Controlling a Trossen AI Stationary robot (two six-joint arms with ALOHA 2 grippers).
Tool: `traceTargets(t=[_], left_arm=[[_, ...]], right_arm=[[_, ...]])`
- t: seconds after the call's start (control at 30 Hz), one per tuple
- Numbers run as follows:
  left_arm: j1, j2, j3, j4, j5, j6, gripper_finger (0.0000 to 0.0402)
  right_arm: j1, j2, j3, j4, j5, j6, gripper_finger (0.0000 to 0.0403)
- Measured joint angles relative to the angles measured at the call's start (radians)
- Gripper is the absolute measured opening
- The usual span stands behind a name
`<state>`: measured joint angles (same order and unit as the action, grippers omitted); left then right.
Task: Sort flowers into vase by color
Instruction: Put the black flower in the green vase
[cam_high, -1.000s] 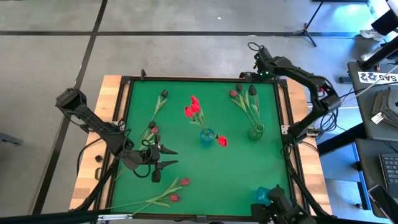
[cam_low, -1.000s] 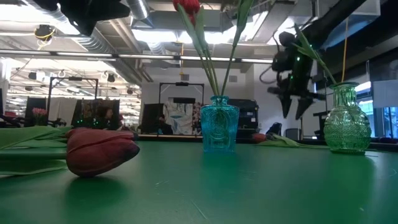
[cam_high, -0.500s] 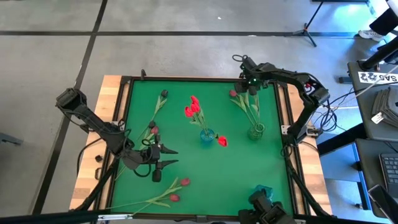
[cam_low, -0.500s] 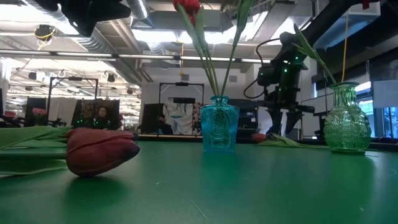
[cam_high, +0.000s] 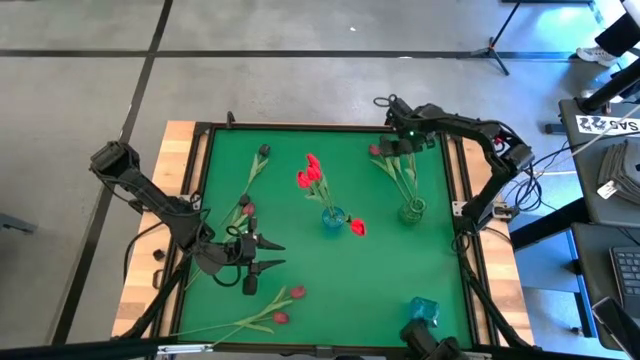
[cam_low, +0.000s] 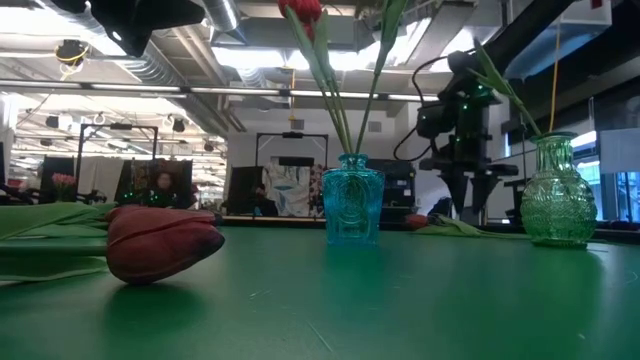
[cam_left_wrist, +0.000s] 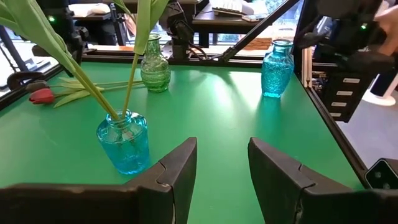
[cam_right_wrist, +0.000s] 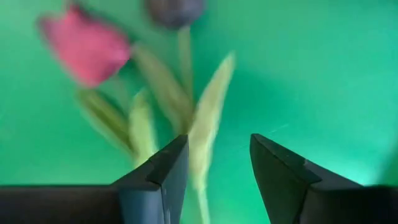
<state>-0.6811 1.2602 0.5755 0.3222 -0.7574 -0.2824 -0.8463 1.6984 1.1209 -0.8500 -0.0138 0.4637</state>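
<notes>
Red tulips (cam_high: 308, 175) stand in a blue vase (cam_high: 332, 218) mid-table. A green vase (cam_high: 412, 210) at the right holds stems that lean toward the far edge. Beside them a pink-headed tulip (cam_right_wrist: 84, 46) lies on the mat, with a dark head (cam_right_wrist: 174, 9) next to it. My right gripper (cam_high: 400, 147) hangs open just above these two, pointing down, its fingers on either side of a leaf (cam_right_wrist: 208, 124) without touching it. My left gripper (cam_high: 268, 254) waits open at the near left, aimed nearly level past the blue vase (cam_left_wrist: 124, 143). Several loose tulips (cam_high: 280, 305) lie on the left half.
A second blue vase (cam_high: 422, 310) stands near the front right corner. A dark tulip head (cam_low: 160, 240) lies close to the low camera. A black frame (cam_high: 200, 180) borders the green mat. Bare mat lies between the two blue vases.
My right gripper has come from the far right corner toward the table's near side and sunk lower, ending over the pink and dark tulip heads beside the green vase. It has rolled a little on the way. No flower has moved.
</notes>
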Motion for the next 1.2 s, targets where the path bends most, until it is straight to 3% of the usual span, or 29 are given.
traceTargets(t=[0.33,0.57,0.73,0.87,1.03,1.2], left_arm=[[-0.014,0.001,0.000,0.000,0.015,-0.026,0.0141],[-0.009,0.001,0.000,0.000,0.015,-0.015,0.0141],[-0.006,0.001,0.000,0.001,0.014,0.004,0.0141],[-0.006,0.001,0.000,0.002,0.005,0.005,0.0141],[-0.006,0.001,0.000,0.003,0.004,0.005,0.0141],[-0.006,0.001,0.000,0.003,0.004,0.005,0.0141]], right_arm=[[0.009,-0.025,-0.240,0.343,0.009,0.073,0.0170],[0.050,-0.023,-0.260,0.359,0.045,-0.053,0.0169],[0.123,-0.021,-0.259,0.336,0.132,-0.101,0.0167],[0.126,-0.020,-0.259,0.327,0.132,-0.096,0.0128],[0.127,-0.019,-0.246,0.340,0.127,-0.096,0.0020],[0.127,-0.042,-0.162,0.323,0.185,-0.134,0.0021]])
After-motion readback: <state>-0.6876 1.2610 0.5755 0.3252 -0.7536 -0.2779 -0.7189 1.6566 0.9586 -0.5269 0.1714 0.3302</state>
